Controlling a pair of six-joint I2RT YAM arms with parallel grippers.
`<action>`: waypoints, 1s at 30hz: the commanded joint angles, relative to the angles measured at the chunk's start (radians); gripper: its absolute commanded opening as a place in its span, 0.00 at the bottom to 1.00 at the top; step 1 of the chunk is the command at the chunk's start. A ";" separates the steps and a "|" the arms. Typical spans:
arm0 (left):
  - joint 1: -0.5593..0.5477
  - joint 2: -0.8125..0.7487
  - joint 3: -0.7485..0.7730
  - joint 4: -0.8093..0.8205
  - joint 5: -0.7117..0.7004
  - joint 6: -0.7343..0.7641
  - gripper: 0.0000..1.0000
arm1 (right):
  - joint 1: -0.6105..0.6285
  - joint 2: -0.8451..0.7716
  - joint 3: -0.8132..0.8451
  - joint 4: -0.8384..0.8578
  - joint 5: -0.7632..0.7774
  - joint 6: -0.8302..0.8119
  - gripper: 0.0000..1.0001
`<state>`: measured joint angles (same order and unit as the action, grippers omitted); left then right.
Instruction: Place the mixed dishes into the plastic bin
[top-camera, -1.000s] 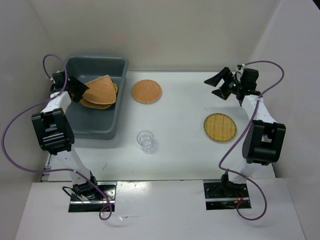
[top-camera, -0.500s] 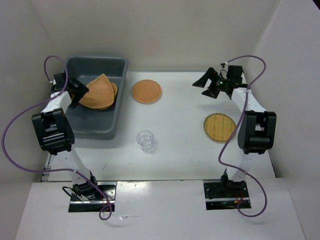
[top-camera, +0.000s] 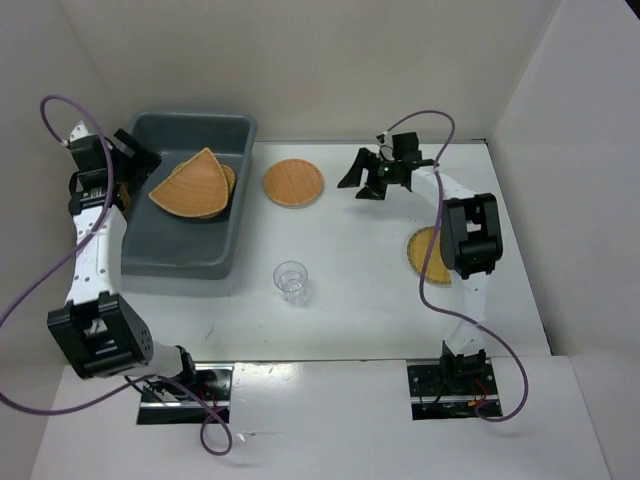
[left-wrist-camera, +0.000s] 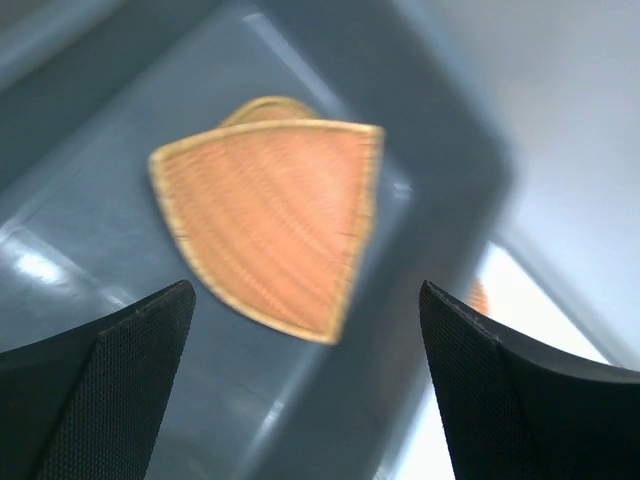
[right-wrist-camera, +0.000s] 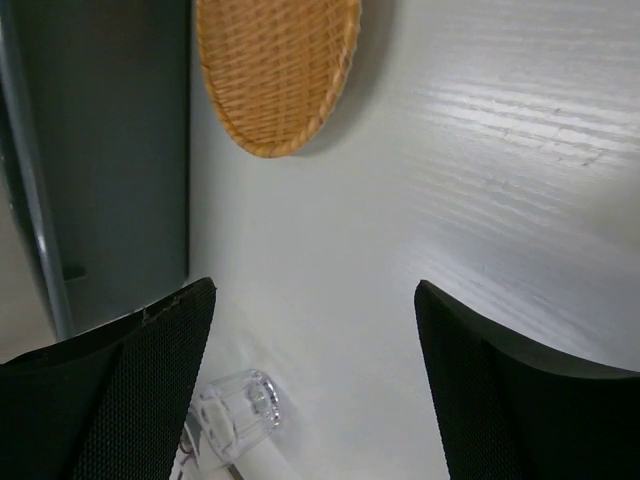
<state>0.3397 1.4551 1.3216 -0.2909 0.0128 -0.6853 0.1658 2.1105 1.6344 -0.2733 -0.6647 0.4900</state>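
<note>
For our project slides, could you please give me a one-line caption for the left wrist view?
Open left gripper over the plastic bin, where the rounded-triangle tray lies on a second tray.

**A:** What is different on the left?

**B:** The left claw (top-camera: 141, 159) has pulled back and risen, and its arm now stretches up taller. The triangle tray (top-camera: 197, 183) was tipped up against its fingertips. Now it lies flat in the bin (top-camera: 190, 256), ahead of the claw and clear of it.

**A:** And on the right?

**B:** The right claw (top-camera: 357, 183) has swung a long way to its left over the table. The round tray (top-camera: 293, 183) was well apart from it and is now near, just ahead of its spread fingers. The right arm (top-camera: 468, 235) has followed and now covers part of the yellow tray (top-camera: 421, 257) behind the claw.
</note>
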 joint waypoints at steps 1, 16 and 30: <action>0.004 -0.076 -0.022 0.007 0.140 0.003 0.99 | 0.049 0.061 0.068 0.009 -0.006 0.009 0.85; -0.338 -0.191 -0.128 0.047 0.141 0.108 0.99 | 0.104 0.414 0.490 -0.023 -0.049 0.130 0.77; -0.845 0.025 0.077 0.018 -0.196 0.527 0.99 | 0.077 0.389 0.599 -0.153 0.074 0.127 0.77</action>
<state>-0.3946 1.4139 1.3220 -0.2855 -0.0319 -0.3515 0.2638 2.6259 2.2574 -0.3904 -0.6430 0.6163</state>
